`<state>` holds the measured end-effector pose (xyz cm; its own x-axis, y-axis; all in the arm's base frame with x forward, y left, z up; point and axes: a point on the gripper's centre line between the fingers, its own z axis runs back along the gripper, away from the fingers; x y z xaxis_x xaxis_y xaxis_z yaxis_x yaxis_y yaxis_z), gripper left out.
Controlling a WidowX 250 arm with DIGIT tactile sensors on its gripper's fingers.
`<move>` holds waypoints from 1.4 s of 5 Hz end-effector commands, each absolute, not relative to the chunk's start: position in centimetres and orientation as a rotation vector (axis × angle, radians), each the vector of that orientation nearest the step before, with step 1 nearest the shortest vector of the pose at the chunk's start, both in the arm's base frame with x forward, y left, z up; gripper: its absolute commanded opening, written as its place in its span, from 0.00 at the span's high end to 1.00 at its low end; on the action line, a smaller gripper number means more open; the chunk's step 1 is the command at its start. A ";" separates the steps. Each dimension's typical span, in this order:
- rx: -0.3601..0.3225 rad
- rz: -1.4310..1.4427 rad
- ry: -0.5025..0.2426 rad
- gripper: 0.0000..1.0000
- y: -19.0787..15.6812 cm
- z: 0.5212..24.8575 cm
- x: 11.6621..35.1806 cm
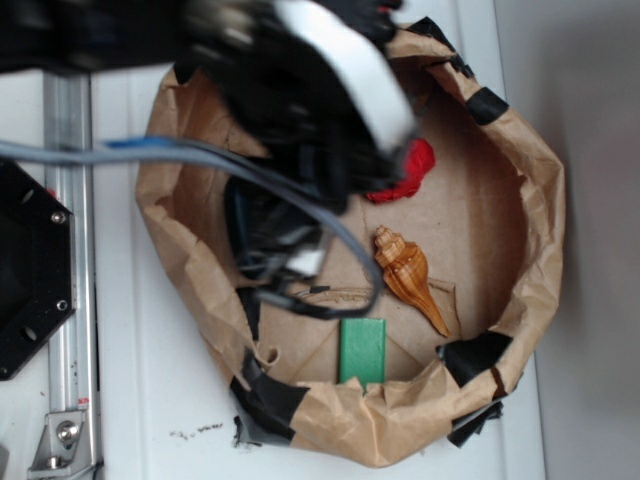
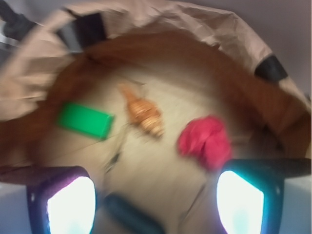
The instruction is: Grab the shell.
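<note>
In the bag (image 1: 545,215): shell (image 1: 404,272) lies loose, untouched.
Gripper (image 2: 156,195): fingers spread apart, empty, above the shell.
Done: nothing grasped yet.
Left: descend, close, lift.

Red crumpled paper ball (image 1: 408,170) and flat green block (image 1: 361,351) apart inside a taped brown-paper ring (image 1: 545,200).

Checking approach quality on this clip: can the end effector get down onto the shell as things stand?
Probably yes. The shell lies alone on the bin floor, apart from the green block and red paper ball, and the open end effector has nothing between it and the shell.
</note>
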<state>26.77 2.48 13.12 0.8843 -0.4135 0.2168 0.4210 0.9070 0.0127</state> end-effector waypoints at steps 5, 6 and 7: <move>0.121 -0.759 -0.249 1.00 -1.5 6.0 29.5; 0.130 -0.569 -0.295 1.00 -0.5 9.2 29.9; 0.068 -0.309 -0.253 1.00 0.8 14.2 28.2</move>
